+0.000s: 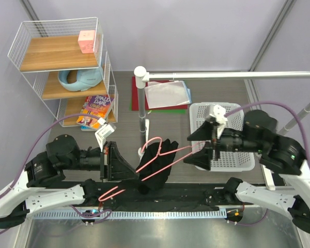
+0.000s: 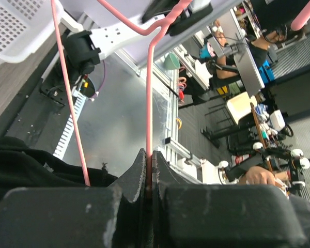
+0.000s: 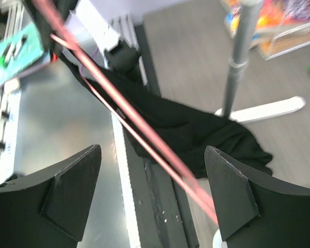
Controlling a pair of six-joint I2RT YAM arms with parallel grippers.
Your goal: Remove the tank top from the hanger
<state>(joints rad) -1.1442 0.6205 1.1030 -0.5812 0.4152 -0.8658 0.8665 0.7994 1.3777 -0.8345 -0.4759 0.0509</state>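
Observation:
The pink hanger (image 1: 113, 191) is held slanted in the air above the near middle of the table, between my two grippers. The black tank top (image 1: 163, 173) is draped over it and sags onto the near edge. My left gripper (image 1: 134, 173) is shut on one wire of the hanger (image 2: 149, 103), with the tank top (image 2: 20, 165) bunched to its right. My right gripper (image 1: 196, 149) stands open at the hanger's right end. In the right wrist view the hanger (image 3: 144, 126) runs between the open gripper's (image 3: 152, 155) jaws without touching either, and the tank top (image 3: 196, 134) lies beyond.
A white pole (image 1: 140, 98) with a rail (image 1: 232, 75) stands behind the hanger. A white basket (image 1: 237, 155) sits under my right arm. A wire shelf (image 1: 57, 51) with a pink cube, a blue neck pillow and books stands far left. Red and green folders (image 1: 165, 95) lie at the back.

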